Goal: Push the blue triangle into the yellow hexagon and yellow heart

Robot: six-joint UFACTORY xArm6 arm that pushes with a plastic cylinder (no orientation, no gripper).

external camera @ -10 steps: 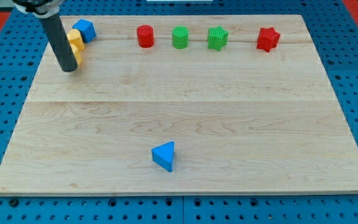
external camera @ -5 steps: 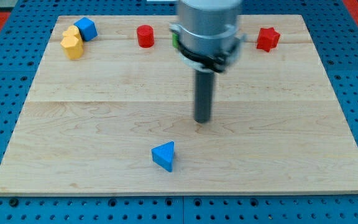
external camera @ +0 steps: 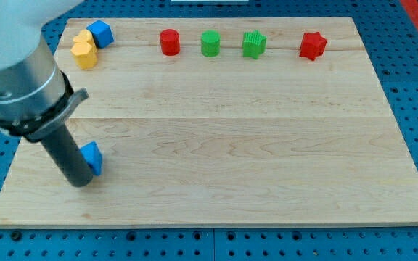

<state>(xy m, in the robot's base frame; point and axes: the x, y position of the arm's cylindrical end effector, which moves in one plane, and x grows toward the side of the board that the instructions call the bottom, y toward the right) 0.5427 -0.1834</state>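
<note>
- While the one camera view looks down across the wooden desk [external camera: 216,130], my tip [external camera: 80,182] rests near the view's lower left corner, pressed against the left side of the blue triangle [external camera: 92,157], which the rod partly hides.
- No claw is fitted to this arm, so nothing is wide, narrow or holding; the rod only touches the block from the side.
- The blue triangle lies low on the view's left, well apart from the yellow hexagon [external camera: 85,54] and the yellow heart [external camera: 83,38], both near the view's top left corner.
- The hexagon and heart touch each other, the heart just behind the hexagon.
- A second blue block [external camera: 101,33], its shape hard to make out, sits just beside the heart on its right.
- Along the view's top run a red cylinder [external camera: 169,42], a green cylinder [external camera: 210,43], a green star-like block [external camera: 254,44] and a red star [external camera: 312,45], each apart from the next.
</note>
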